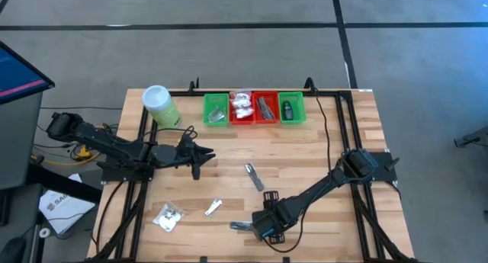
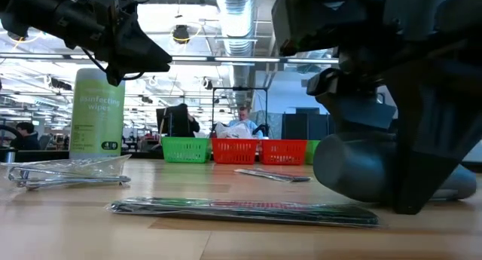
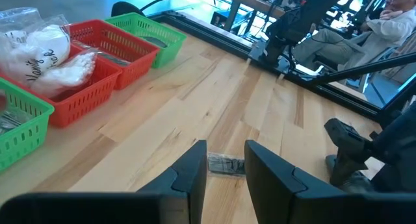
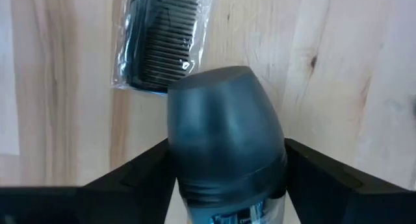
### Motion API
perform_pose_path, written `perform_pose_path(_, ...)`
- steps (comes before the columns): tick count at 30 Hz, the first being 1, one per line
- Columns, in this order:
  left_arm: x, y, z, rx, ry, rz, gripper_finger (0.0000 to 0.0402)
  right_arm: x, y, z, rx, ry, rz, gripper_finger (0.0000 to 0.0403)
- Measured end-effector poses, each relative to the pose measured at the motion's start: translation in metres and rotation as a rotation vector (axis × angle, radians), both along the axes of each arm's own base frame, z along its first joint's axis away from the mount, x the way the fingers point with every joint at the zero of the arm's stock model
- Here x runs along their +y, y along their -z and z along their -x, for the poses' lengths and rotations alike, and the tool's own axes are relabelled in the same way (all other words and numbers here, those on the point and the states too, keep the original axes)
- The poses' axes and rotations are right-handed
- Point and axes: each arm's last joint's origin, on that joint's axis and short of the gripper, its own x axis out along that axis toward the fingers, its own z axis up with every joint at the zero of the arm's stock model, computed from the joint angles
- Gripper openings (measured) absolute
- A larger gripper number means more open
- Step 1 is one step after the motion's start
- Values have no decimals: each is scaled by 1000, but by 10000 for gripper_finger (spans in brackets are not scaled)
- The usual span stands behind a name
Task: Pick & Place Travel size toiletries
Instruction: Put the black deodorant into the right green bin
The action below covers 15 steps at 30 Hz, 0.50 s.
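My right gripper [image 1: 267,223] points down near the table's front edge, shut on a dark grey round-capped bottle [image 4: 224,120], also seen in the low view [image 2: 361,169]. A black comb in a clear wrapper [image 4: 162,42] lies on the wood just beside it. More toiletries lie flat on the table: a white packet [image 1: 168,216], a silver sachet [image 1: 213,208] and a slim wrapped piece [image 1: 253,177]. My left gripper [image 1: 200,160] hovers open at the table's left, with nothing between its fingers [image 3: 188,178]. My right gripper has the bottle between its two fingers [image 4: 136,178], one on each side of the bottle's body just below the cap [image 4: 185,165]. The fingers come from above, pointing down, and lie across the bottle. The bottle lies level, low at the table top; whether it rests there I cannot tell.
Along the far edge stand a green tray [image 1: 216,109], two red trays [image 1: 265,107] and another green tray [image 1: 291,108], each holding items. A tall light-green canister [image 1: 160,105] stands at the back left. Bare wood lies between the trays and the loose items.
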Motion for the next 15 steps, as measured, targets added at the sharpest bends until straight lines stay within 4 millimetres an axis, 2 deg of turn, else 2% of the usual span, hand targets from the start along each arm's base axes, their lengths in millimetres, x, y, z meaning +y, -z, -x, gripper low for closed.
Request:
perform_pose_path(4,0,0,0,0,0,0,97,-1,0,-2,-5,-23,-1,202)
perform_pose_path(11,0,0,0,1,18,6,97,-3,-2,-2,-17,-28,17,203)
perform_pose_path(15,-2,0,-1,0,60,20,97,-9,-15,-1,-63,-35,114,203)
